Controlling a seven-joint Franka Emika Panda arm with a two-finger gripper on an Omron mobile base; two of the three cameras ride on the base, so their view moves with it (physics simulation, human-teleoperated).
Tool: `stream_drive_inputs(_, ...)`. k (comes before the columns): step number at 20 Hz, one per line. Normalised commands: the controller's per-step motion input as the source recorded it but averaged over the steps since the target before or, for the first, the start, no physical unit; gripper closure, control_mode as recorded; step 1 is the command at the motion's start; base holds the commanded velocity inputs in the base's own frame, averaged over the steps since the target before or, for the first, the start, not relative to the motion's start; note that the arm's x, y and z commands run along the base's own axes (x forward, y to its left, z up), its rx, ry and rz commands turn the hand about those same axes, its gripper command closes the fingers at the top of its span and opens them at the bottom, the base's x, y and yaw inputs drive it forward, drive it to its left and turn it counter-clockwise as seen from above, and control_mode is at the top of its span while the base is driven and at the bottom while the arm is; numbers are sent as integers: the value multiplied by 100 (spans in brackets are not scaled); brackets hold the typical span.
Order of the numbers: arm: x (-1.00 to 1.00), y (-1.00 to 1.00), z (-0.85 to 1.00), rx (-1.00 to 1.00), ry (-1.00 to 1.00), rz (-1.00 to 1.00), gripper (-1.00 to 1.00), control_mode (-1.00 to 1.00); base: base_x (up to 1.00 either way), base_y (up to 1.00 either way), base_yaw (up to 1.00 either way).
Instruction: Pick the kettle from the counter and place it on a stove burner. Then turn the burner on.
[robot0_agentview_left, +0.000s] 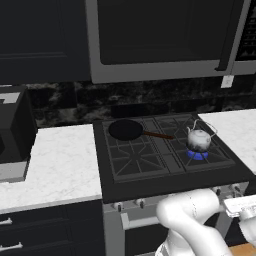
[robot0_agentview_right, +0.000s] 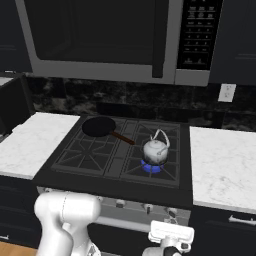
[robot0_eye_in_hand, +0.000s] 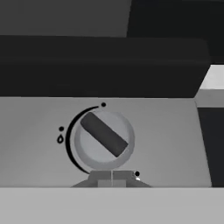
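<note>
Closed with nothing between its fingers, the gripper (robot0_eye_in_hand: 112, 178) sits just below the stove knob (robot0_eye_in_hand: 104, 139), whose bar is turned aslant. Judging by the blue flame (robot0_agentview_right: 151, 167), the burner is lit, so backing straight off the stove's front panel (robot0_eye_in_hand: 175, 140) seems wise. Farther back, the kettle (robot0_agentview_right: 156, 149) stands on the front-right stove burner (robot0_agentview_right: 170, 171), apart from the frying pan (robot0_agentview_right: 99, 126); the counter (robot0_agentview_right: 225, 162) lies bare alongside.

arm: white, folded low, elbow raised, forearm reaching forward and down | gripper (robot0_eye_in_hand: 112, 178): jaws closed together, fingertips touching, nothing held | hand (robot0_agentview_right: 171, 235): roughly level, pointing forward
</note>
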Motion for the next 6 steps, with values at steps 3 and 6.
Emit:
stream_drive_inputs(3,-5,-53,100,0,-15,0,100,-100,0,0,0)
stream_drive_inputs(6,-43,-54,100,0,-18,0,100,-100,0,0,0)
